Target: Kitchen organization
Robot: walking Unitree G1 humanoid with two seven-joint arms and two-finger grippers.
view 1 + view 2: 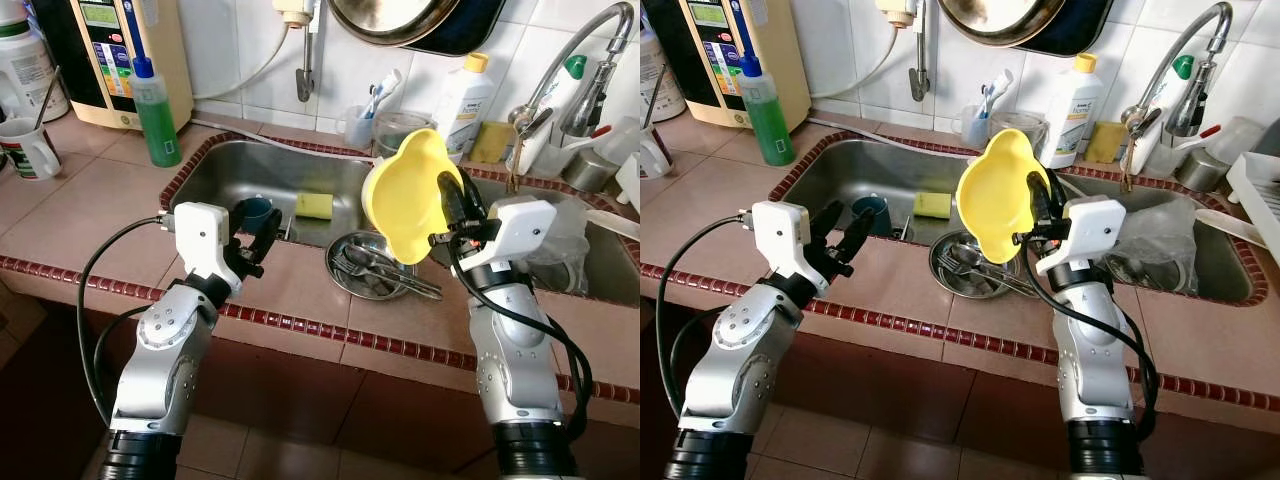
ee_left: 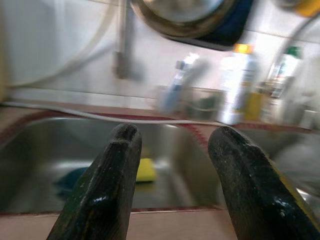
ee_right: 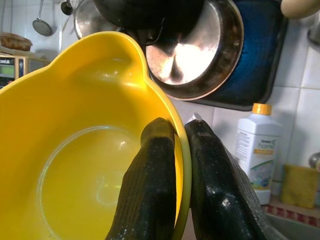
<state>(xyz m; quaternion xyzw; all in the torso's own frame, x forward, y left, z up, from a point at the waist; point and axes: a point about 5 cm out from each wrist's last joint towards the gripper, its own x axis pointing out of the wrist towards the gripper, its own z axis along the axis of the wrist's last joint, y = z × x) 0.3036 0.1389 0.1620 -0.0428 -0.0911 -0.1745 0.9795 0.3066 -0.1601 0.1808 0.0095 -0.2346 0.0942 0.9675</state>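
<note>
I had the yellow bowl (image 1: 405, 197) pinched by its rim in my right gripper (image 1: 452, 205), one finger inside the bowl and one outside, closed tight on the thin plastic wall. The bowl hung tipped on its side in the air, its hollow facing back toward me, above the near edge of the sink (image 1: 215, 170) and just over the steel dish (image 1: 370, 265) of cutlery that sat on the tiled counter (image 1: 290, 290). My left gripper (image 1: 255, 228) hovered over the counter's edge at the left basin with its two fingers spread well apart and nothing between them.

As I judged it, the tidying was only partly along (one bowl lifted, no place for it reached). Much lay waiting: a teal cup (image 1: 252, 211) and a yellow sponge (image 1: 314, 205) down in the basin, the dish of spoons and forks on the counter, a green bottle (image 1: 155, 112) and a mug (image 1: 28, 147) off to the left. The bowl would need setting somewhere proper; I could not tell from here where that would be.
</note>
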